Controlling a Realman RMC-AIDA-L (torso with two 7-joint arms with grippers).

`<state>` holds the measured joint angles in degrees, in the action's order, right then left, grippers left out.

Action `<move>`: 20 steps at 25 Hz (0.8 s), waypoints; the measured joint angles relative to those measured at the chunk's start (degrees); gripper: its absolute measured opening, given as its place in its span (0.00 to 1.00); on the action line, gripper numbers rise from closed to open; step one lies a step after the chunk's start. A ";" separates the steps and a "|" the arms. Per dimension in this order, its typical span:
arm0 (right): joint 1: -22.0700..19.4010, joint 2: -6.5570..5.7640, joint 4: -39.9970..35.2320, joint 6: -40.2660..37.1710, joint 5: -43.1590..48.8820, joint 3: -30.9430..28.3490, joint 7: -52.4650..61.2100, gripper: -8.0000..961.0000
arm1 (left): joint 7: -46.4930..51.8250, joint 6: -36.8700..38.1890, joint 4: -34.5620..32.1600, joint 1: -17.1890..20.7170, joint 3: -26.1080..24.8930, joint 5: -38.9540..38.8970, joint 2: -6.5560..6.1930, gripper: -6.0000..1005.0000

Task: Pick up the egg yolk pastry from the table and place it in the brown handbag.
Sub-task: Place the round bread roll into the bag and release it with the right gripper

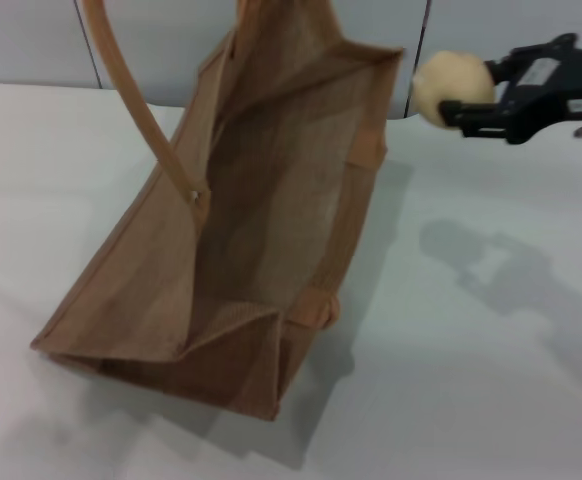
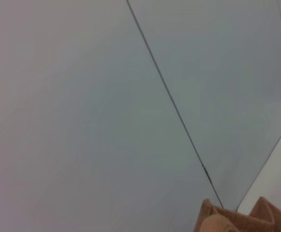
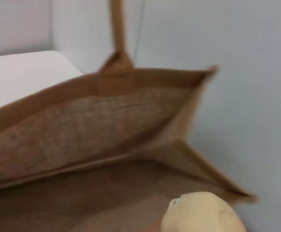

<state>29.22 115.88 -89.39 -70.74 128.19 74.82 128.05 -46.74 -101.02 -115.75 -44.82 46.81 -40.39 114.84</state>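
Observation:
The brown handbag (image 1: 161,270) stands open on the white table (image 1: 491,390), its mouth tipped toward me and its inside empty. One strap handle (image 1: 136,110) rises out of the top of the head view. My right gripper (image 1: 468,92) hangs in the air just right of the bag's upper right rim, shut on the egg yolk pastry (image 1: 447,82), a pale round ball. The right wrist view shows the pastry (image 3: 203,215) close to the bag's open mouth (image 3: 87,125). My left gripper is out of view; its wrist view shows only a bit of the bag's edge (image 2: 237,220).
A grey panelled wall (image 1: 31,40) runs behind the table. The gripper's shadow (image 1: 501,265) falls on bare tabletop right of the bag.

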 joint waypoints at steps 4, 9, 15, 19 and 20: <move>0.50 0.06 -0.14 -0.06 -0.30 2.79 -0.05 0.58 | -0.71 0.65 0.00 -0.72 0.09 -0.08 0.22 0.13; 0.80 0.08 -1.70 -0.13 -2.41 4.90 -0.07 0.58 | -1.30 1.34 0.00 -1.19 0.19 -0.19 0.93 0.13; 1.13 0.05 -4.11 -0.13 -4.72 5.84 -0.10 0.57 | -1.66 2.29 0.00 -1.33 0.88 -1.24 1.22 0.13; 1.24 0.05 -4.91 0.00 -5.71 6.51 -0.15 0.57 | -1.67 3.38 0.00 -1.33 1.57 -2.86 1.23 0.13; 1.34 0.01 -4.97 0.12 -6.17 6.76 -0.19 0.57 | -1.66 3.58 0.00 -1.33 1.82 -3.02 1.24 0.13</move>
<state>30.56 115.89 -94.36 -70.61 122.02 81.58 127.86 -48.40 -97.44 -115.75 -46.15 48.63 -43.41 116.08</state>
